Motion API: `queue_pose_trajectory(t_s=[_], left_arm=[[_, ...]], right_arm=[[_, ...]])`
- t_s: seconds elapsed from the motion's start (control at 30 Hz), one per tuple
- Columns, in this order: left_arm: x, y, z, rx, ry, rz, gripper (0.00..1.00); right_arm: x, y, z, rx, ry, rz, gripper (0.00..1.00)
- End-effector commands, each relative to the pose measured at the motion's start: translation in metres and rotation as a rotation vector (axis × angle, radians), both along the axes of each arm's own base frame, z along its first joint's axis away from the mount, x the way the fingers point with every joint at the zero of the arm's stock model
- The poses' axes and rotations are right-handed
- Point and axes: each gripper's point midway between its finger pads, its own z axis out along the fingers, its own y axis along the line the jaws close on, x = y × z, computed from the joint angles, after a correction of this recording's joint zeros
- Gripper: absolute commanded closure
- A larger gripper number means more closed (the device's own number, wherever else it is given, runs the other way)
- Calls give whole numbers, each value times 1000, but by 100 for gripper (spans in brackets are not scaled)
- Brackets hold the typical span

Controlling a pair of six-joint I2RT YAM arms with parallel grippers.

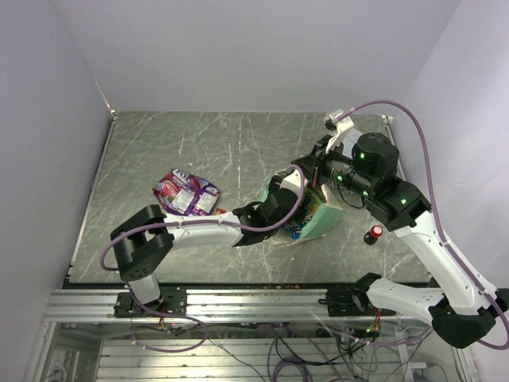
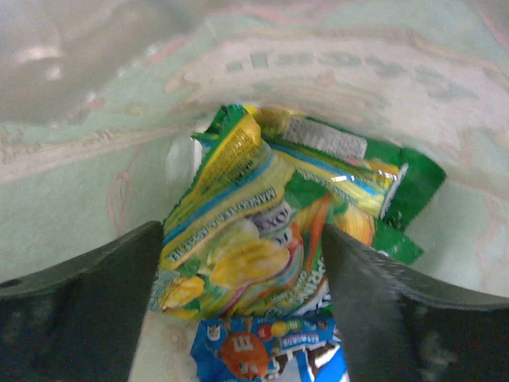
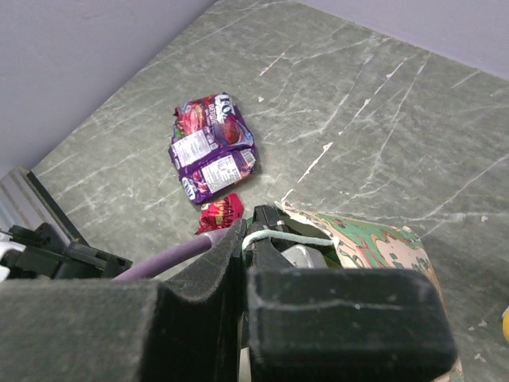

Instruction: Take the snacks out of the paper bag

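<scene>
Mid-extraction. Bag (image 1: 324, 220) lies right of tabletop (image 1: 159, 143) centre, toward the near edge. Right gripper (image 3: 245, 239) is clamped on its handle (image 3: 290, 237). Left gripper (image 2: 242, 243) is inside, fingers apart, flanking a green-yellow packet (image 2: 238, 215). Next: pinch the packet, pull out, drop by the purple packets (image 1: 187, 192).

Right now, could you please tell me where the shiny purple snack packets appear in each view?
Top external: shiny purple snack packets, left of centre on the table.
Left wrist: not in view.
Right wrist: upper left of centre.
Shared landmark: the mint-green paper bag, visible in all three.
</scene>
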Motion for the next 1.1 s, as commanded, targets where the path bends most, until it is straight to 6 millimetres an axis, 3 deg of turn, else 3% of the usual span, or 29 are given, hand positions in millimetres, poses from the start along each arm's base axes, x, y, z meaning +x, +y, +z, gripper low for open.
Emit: queue_pose_trajectory(t_s=[0.0,0.33,0.47,0.63,0.8,0.87,1.07], left_arm=[[26,-6,25,-84,-72,125,1],[51,-13,2,-37,-90,162,3],[50,-20,-6,-18,-64,109,17],[42,-20,-6,-25,-38,66,46],[38,-5,6,-42,-42,89,79],[36,-1,13,-55,-43,85,85],[20,3,35,-112,-12,27,88]], right_arm=[[-3,2,26,40,-57,18,100],[-4,1,31,42,-65,14,100],[-4,0,30,40,-66,10,100],[-4,-4,29,37,-73,-3,100],[-5,-7,30,34,-86,-13,100],[-4,-7,30,32,-87,-15,100],[-3,-8,30,28,-94,-16,100]])
